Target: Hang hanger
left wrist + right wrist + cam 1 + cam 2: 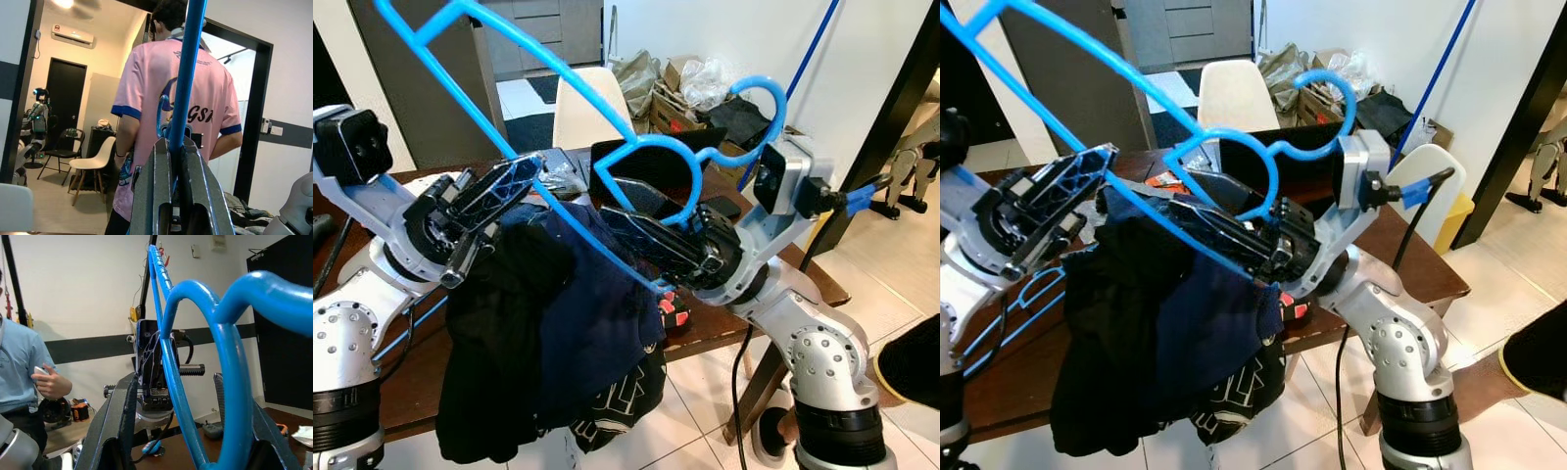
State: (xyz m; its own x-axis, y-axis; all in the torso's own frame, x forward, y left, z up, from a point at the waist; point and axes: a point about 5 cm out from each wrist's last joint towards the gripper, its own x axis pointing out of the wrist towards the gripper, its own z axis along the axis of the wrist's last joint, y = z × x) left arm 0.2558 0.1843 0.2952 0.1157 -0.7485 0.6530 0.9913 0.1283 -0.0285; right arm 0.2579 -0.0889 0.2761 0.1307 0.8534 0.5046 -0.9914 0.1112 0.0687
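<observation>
Currently only the left gripper (pixel 499 191), not the right gripper (pixel 641 220), is clamping the blue hanger (pixel 607 93); dark clothes (pixel 548 323) lie on the table.

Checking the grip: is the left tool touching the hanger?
Touching. The left wrist view shows the left tool shut on the hanger, its bar pinched between the fingers.
</observation>
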